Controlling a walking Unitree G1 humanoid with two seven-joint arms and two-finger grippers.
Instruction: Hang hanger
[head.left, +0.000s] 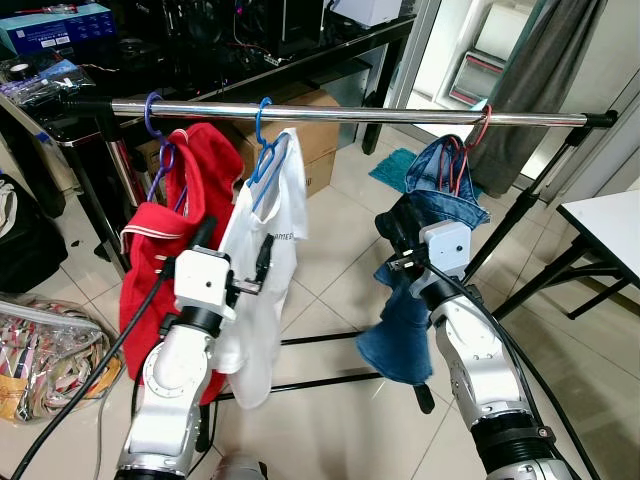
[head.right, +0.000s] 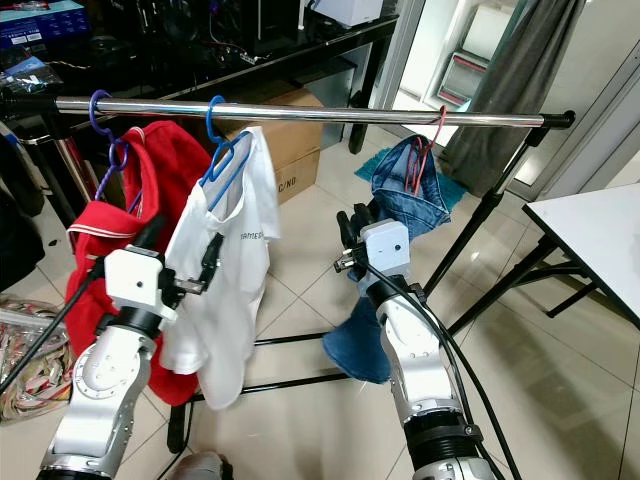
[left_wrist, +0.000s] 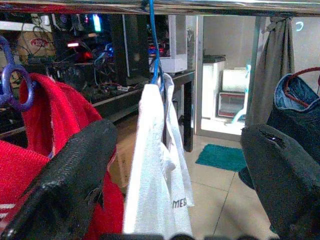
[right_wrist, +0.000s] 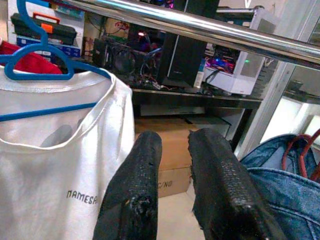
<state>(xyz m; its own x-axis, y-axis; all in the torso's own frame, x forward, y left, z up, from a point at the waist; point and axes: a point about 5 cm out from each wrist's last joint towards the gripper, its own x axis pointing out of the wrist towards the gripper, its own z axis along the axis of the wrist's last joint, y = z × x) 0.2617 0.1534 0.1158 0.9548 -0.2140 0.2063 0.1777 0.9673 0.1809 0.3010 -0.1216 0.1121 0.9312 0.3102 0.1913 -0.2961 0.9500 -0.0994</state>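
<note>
3 hangers (head.left: 263, 150) on rail (head.left: 380, 116) — 2 hands (head.left: 232, 248) free

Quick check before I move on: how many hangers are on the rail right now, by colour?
Purple hanger with the red garment: 1
Blue hanger with the white T-shirt: 1
Red hanger with the denim garment: 1
Total on the rail: 3

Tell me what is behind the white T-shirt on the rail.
Behind the white T-shirt on its blue plastic hanger: a brown cardboard box under a black desk. The shirt covers the box's lower left.
</note>
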